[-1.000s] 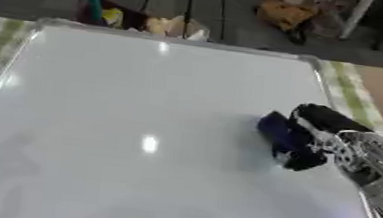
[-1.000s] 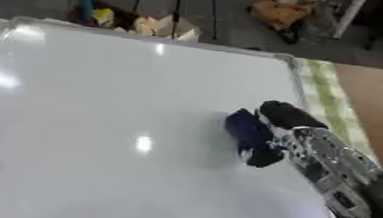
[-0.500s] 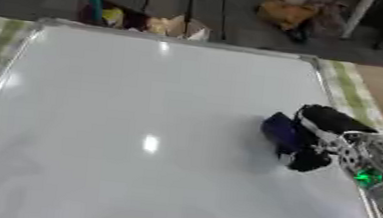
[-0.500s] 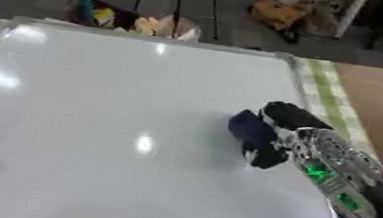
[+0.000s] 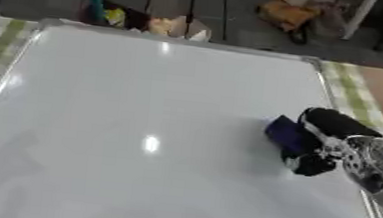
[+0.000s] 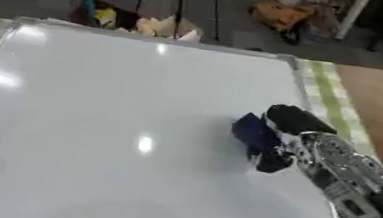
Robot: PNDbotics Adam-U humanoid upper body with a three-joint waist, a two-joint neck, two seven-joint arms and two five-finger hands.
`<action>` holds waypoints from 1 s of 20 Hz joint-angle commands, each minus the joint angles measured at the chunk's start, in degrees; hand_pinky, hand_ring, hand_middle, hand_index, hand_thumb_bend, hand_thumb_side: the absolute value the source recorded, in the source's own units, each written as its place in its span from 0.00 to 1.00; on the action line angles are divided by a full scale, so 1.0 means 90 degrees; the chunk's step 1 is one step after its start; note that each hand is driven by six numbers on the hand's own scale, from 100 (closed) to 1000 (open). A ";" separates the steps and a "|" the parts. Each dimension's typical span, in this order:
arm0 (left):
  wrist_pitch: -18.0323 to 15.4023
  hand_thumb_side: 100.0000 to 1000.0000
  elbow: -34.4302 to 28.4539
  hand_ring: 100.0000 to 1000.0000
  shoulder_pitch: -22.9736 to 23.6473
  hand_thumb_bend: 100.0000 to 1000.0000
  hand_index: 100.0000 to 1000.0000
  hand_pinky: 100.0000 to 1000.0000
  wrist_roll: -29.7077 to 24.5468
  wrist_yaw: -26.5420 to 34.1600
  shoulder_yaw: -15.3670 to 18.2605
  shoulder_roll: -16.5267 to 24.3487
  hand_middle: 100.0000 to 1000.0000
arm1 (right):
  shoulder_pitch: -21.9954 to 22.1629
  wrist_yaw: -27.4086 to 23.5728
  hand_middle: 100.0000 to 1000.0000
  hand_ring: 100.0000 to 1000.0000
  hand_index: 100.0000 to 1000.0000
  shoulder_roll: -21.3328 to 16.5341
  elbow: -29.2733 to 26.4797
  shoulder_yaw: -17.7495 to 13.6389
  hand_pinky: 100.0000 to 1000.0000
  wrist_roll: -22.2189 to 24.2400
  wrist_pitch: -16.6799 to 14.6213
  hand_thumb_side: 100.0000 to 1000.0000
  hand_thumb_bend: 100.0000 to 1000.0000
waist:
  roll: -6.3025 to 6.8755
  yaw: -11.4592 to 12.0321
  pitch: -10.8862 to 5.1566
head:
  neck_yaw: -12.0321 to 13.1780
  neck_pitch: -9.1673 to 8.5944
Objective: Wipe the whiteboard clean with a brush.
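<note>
Whiteboard [image 5: 140, 126]: big, white, glossy w/ thin silver frame, lies flat, fills most of view; surface looks clean, only light glare spots. Brush [image 5: 287, 134]: dark blue block, pressed on board nr its right edge, approx mid-height, tilted a bit. Right hand [image 5: 329, 137] curled round brush, black fingers over its right side.

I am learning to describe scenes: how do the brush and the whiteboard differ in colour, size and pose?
The brush is dark blue; the whiteboard is white and glossy with a silver frame. The brush is small, held in the right hand; the whiteboard fills most of the view and lies flat. They touch: the brush rests on the whiteboard.
</note>
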 commanded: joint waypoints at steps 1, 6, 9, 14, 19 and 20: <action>0.0009 0.94 -0.0115 0.92 -0.0084 0.00 0.55 0.36 -0.0014 -0.0004 -0.0015 0.0097 0.81 | 0.0041 0.0050 0.31 0.29 0.46 -0.0142 -0.0157 0.0148 0.20 0.0416 0.0101 0.11 0.00 | 0.0021 0.0020 -0.0152 | -0.0019 -0.0030; 0.0009 0.94 -0.0115 0.92 -0.0085 0.00 0.55 0.36 -0.0014 -0.0004 -0.0013 0.0096 0.81 | 0.0050 0.0090 0.30 0.29 0.46 -0.0137 -0.0266 0.0179 0.20 0.0522 0.0010 0.11 0.00 | 0.0016 0.0019 -0.0160 | -0.0023 -0.0026; 0.0009 0.94 -0.0115 0.92 -0.0085 0.00 0.55 0.36 -0.0014 -0.0004 -0.0013 0.0096 0.81 | 0.0051 0.0107 0.30 0.29 0.46 -0.0137 -0.0285 0.0175 0.20 0.0550 0.0008 0.11 0.00 | 0.0016 0.0019 -0.0160 | -0.0023 -0.0026; 0.0009 0.94 -0.0115 0.93 -0.0085 0.00 0.55 0.36 -0.0014 -0.0003 -0.0014 0.0091 0.81 | 0.0088 0.0074 0.30 0.28 0.46 -0.0115 -0.0309 0.0230 0.19 0.0614 -0.0045 0.11 0.00 | 0.0018 0.0012 -0.0150 | -0.0032 -0.0029; 0.0010 0.94 -0.0115 0.93 -0.0083 0.00 0.55 0.36 -0.0010 -0.0009 -0.0010 0.0091 0.81 | 0.0089 0.0124 0.30 0.29 0.47 -0.0097 -0.0234 0.0223 0.19 0.0679 -0.0093 0.11 0.00 | 0.0036 0.0000 -0.0132 | -0.0036 -0.0035; 0.0010 0.94 -0.0115 0.93 -0.0083 0.00 0.55 0.36 -0.0010 -0.0010 -0.0010 0.0091 0.81 | 0.0092 0.0156 0.31 0.29 0.48 -0.0095 -0.0206 0.0220 0.20 0.0682 -0.0089 0.11 0.00 | 0.0041 -0.0002 -0.0126 | -0.0037 -0.0040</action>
